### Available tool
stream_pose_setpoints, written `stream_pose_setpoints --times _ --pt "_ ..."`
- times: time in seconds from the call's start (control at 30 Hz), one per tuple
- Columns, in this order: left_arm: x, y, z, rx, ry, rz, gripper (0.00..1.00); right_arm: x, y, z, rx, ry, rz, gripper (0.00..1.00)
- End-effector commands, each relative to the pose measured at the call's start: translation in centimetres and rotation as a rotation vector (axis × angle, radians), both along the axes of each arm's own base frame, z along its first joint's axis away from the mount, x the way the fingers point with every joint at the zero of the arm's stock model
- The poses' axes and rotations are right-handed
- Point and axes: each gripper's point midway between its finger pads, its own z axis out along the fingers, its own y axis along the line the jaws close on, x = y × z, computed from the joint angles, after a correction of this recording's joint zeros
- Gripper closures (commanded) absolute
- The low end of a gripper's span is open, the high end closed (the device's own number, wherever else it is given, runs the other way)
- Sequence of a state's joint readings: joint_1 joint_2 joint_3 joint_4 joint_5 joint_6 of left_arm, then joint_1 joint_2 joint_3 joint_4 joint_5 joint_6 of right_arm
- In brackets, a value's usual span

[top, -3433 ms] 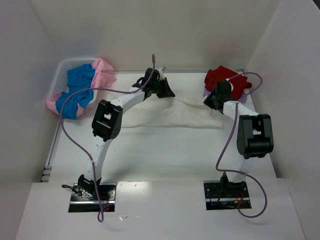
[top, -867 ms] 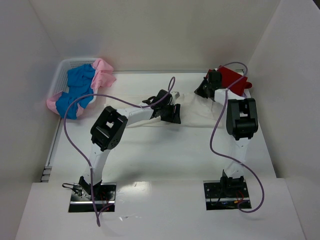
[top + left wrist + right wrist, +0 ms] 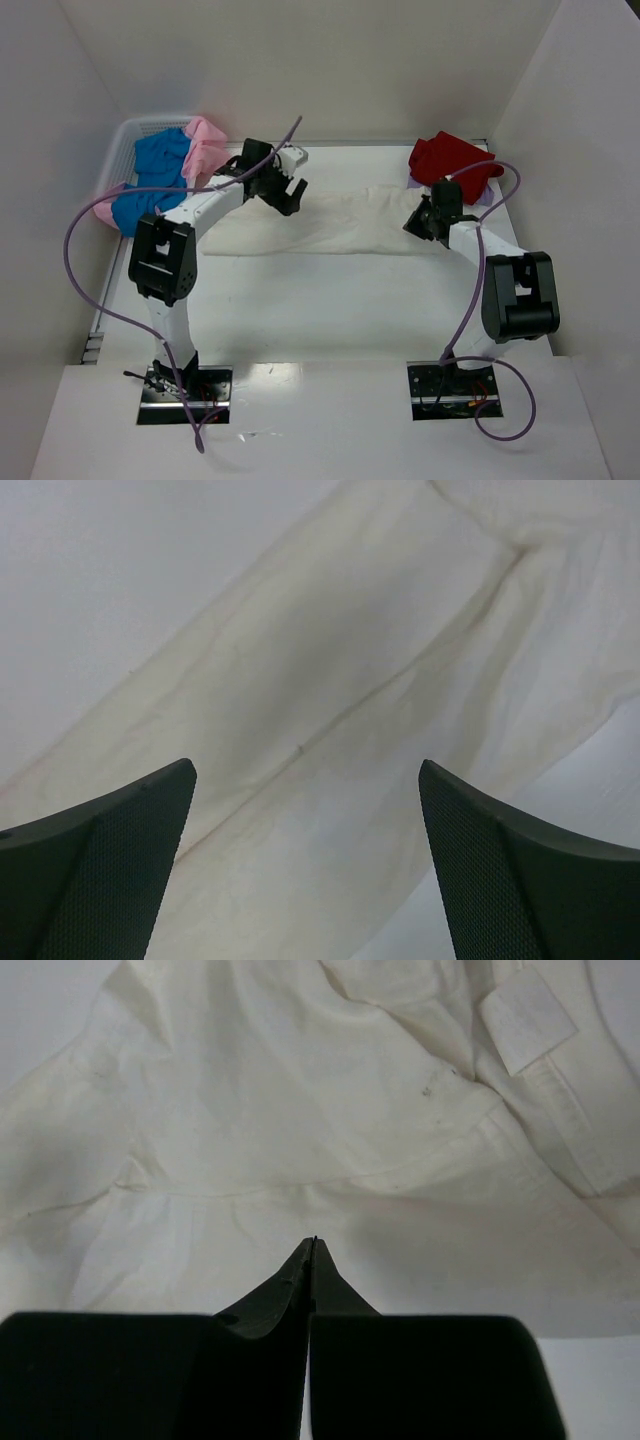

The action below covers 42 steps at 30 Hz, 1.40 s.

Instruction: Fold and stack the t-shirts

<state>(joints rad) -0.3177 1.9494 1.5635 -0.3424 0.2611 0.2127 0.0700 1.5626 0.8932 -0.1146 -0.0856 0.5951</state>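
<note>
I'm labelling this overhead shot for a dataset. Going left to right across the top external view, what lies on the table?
White mesh basket holding the blue t-shirt and pink t-shirt → cream-white t-shirt → red t-shirt.

Cream-white t-shirt (image 3: 320,225) is laid out as a long wrinkled band, left to right, across the far half of the table (image 3: 320,300). Faint stains and creases are seen on it, and a sewn-in label near the right end. Red t-shirt (image 3: 450,160) is bunched at the far right corner, with a sliver of lavender cloth (image 3: 486,197) seen beneath. Blue t-shirt (image 3: 160,160) and pink t-shirt (image 3: 205,150) are crumpled together in the basket (image 3: 125,135), far left.
</note>
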Motion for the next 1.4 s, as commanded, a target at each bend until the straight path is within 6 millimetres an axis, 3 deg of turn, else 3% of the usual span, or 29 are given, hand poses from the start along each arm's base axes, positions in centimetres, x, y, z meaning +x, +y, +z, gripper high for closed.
stream_pose_setpoints --times 0.0,0.27,0.3,0.43,0.57,0.77,0.97,1.07,1.2,1.3,1.37 --pt "-1.1 3.8 -4.4 0.236 0.030 -0.150 0.00 -0.2 0.1 2.1 0.002 -0.056 -0.009 0.99" --pt "-0.7 10.7 -8.6 0.498 0.084 -0.002 0.00 -0.6 0.6 1.9 0.025 -0.038 0.004 0.97" --pt "-0.9 11.6 -9.2 0.529 0.098 0.007 0.00 -0.3 0.7 2.6 0.031 -0.055 0.010 0.97" --pt "-1.7 12.1 -10.4 0.550 0.145 -0.008 0.00 -0.4 0.8 3.3 0.033 -0.055 0.011 0.92" --pt "-3.2 11.9 -11.4 0.569 0.203 -0.039 0.00 0.5 0.9 5.8 0.037 -0.106 0.012 0.90" --pt "-8.5 9.8 -12.4 0.594 0.377 -0.059 0.00 1.1 1.1 7.0 0.044 -0.129 0.019 0.89" --pt "-12.6 5.7 -10.9 0.568 0.420 -0.082 0.00 1.0 1.0 6.9 0.044 -0.124 0.019 0.86" --pt "-13.6 3.1 -9.7 0.489 0.465 -0.076 0.00 0.9 1.1 6.0 0.037 -0.097 0.026 0.84" --pt "-19.0 2.0 -11.1 0.477 0.616 -0.081 0.00 0.8 1.0 4.7 0.025 -0.061 0.030 0.81" --pt "-21.4 0.8 -10.9 0.422 0.674 -0.063 0.00 0.7 0.6 3.4 -0.004 -0.026 0.010 0.81" --pt "-22.8 -1.1 -10.1 0.315 0.708 -0.079 0.00 0.4 0.9 2.6 -0.029 0.008 0.008 0.81"
